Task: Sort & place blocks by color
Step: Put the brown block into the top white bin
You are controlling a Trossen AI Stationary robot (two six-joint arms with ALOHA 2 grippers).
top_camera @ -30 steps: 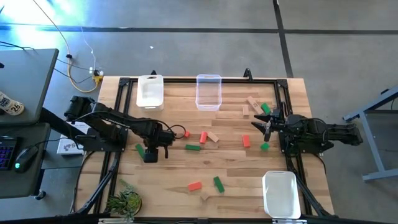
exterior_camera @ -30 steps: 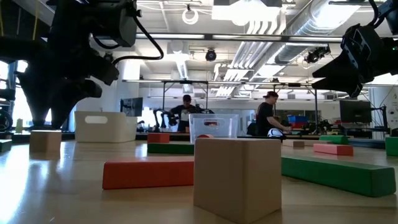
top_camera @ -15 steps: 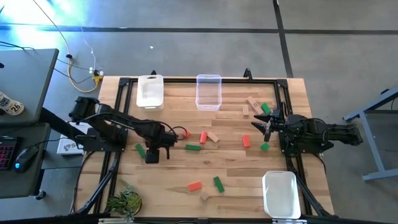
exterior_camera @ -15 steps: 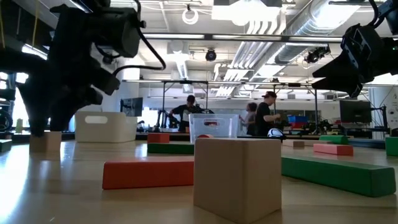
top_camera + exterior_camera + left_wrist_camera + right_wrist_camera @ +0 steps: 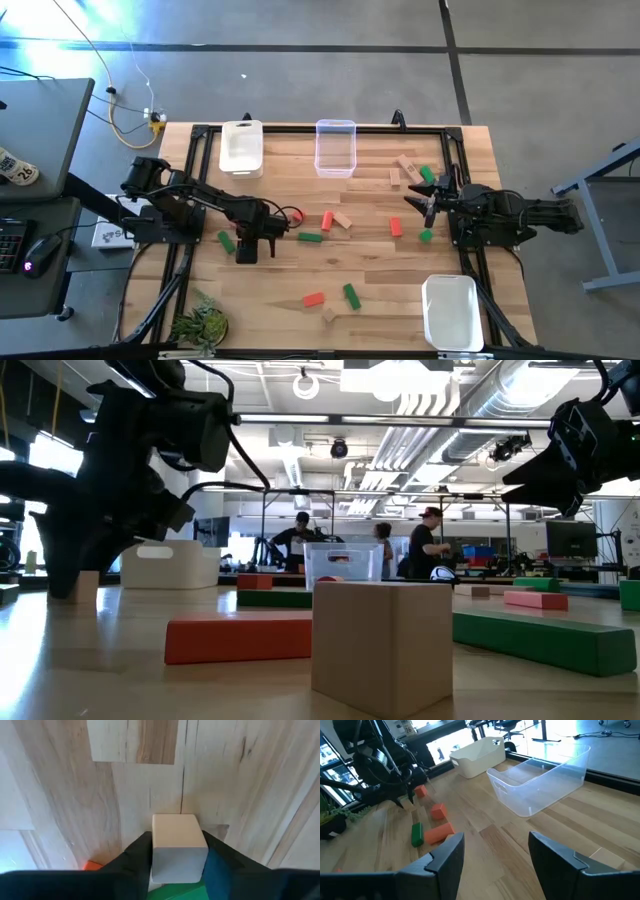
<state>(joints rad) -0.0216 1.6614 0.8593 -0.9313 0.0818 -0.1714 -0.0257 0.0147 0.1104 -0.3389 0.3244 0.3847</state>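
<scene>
Pale natural wood is what the left claw [image 5: 176, 851] is set around: a small pale wooden cube [image 5: 179, 847] is seen between its two dark fingers [image 5: 139, 857], which lie against the cube's sides in the left wrist view. The cube's lower edge is in view, with a green shape below it, but whether it rests on the light wooden counter [image 5: 380, 270] cannot be told. From above, the cube is hidden under the left claw [image 5: 246, 240], which is lowered at the counter's left middle, beside a small green block [image 5: 226, 240] and near a red block [image 5: 299, 214].

The right claw [image 5: 492, 855] is held wide with nothing between its fingers, at the counter's right edge [image 5: 428, 204].

The other red, green and pale wooden blocks [image 5: 312, 238] are scattered over the counter's middle and right; none is seen inside the white rectangular plastic bin [image 5: 241, 146], the clear plastic bin [image 5: 336, 147] at the far edge, or the white bin [image 5: 449, 311] at the near right corner. In the low view a large pale cube [image 5: 384, 643] blocks much of the counter behind it, and people in the room beyond are partly hidden by the clear bin. No writing on the task's things can be read.
</scene>
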